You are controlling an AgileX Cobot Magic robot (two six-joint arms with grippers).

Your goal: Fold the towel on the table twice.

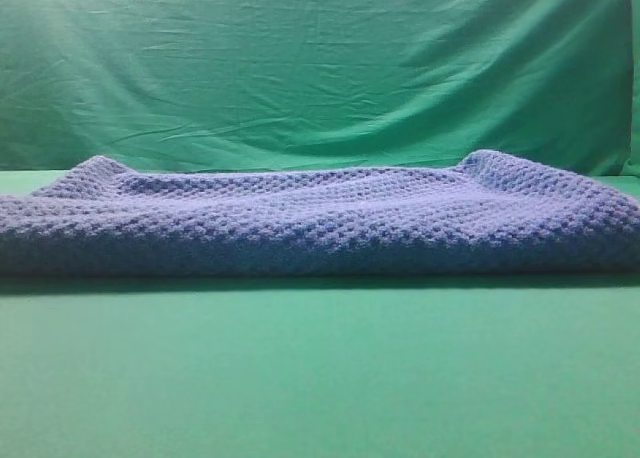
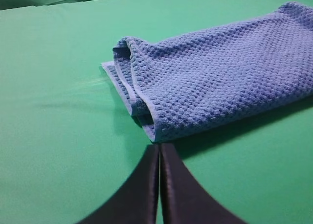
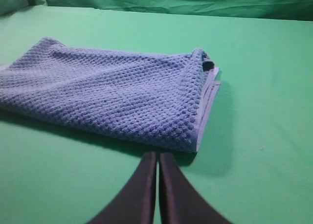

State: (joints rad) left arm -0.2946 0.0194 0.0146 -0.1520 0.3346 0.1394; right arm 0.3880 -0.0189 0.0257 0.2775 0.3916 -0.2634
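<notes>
Towel [image 1: 320,218], blue-grey, folded in layers across mid-table [image 1: 320,378]; left gripper [image 2: 159,155] and right gripper [image 3: 157,160] pressed together, holding nothing, short of near corners; advisable: pinch all layers squarely, lift evenly.

A low front view faces the backdrop [image 1: 320,68]; both wrist views look down, sharing the towel [image 1: 320,218].

Blue-grey waffle-knit towel [image 1: 320,218] on plain bright green table [image 1: 320,378]; grippers seemingly black.
</notes>
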